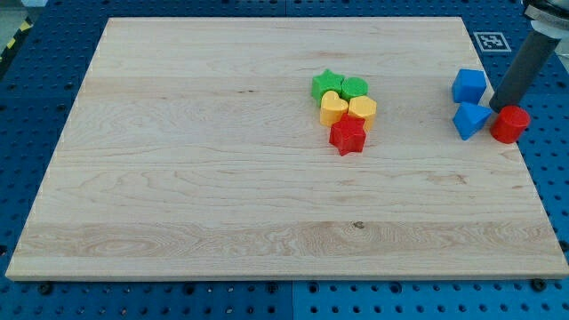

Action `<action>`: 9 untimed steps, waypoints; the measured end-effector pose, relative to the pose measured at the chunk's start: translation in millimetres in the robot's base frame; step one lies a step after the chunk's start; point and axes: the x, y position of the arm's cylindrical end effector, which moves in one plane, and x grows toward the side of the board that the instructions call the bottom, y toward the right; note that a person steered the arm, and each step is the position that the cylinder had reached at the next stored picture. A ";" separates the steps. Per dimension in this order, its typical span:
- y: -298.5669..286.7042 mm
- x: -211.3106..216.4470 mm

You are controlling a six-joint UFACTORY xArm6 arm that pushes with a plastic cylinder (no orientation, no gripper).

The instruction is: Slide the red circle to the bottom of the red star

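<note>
The red circle lies near the board's right edge. The red star lies near the board's middle, at the bottom of a tight cluster. My tip ends just at the upper left of the red circle, touching or almost touching it, between it and the blue blocks. The rod rises toward the view's top right.
A blue cube and a blue triangular block sit just left of the red circle. Above the red star are two yellow blocks, a green star and a green circle. The wooden board sits on a blue pegboard.
</note>
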 end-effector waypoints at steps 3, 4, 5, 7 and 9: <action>23.8 51.3; -6.2 67.2; 9.2 65.1; 6.5 12.8; -21.4 53.6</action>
